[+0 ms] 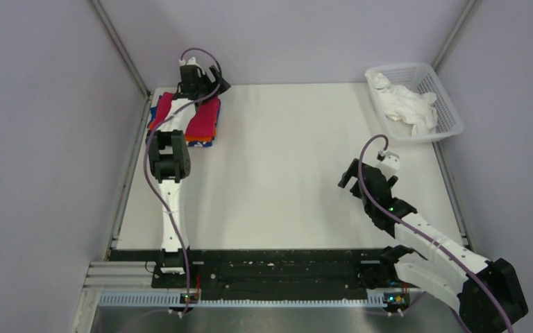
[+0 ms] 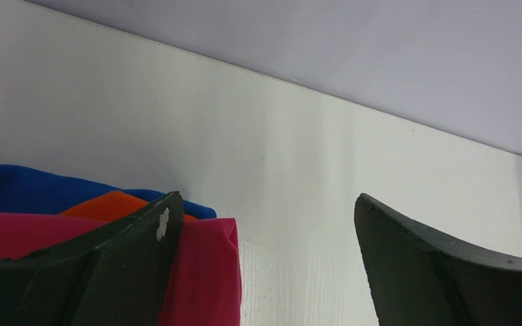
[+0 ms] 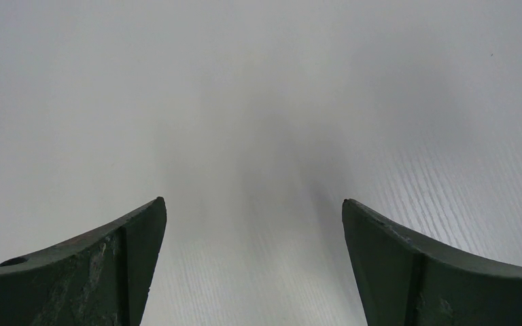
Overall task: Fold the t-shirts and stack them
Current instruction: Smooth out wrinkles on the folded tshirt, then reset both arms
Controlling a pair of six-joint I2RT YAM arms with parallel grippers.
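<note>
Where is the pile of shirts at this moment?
In the top view, the pile of shirts sits at the far left corner of the table, by the left gripper, opposite the basket at far right.

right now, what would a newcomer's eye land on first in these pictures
The bright stack of t-shirts in the far left corner of the table stands out first, magenta-red shirt on top of orange shirt and blue shirt, with the left gripper open over its edge. Next comes the white mesh basket in the far right corner, holding crumpled white cloth. The right gripper hangs open over bare table.
</note>
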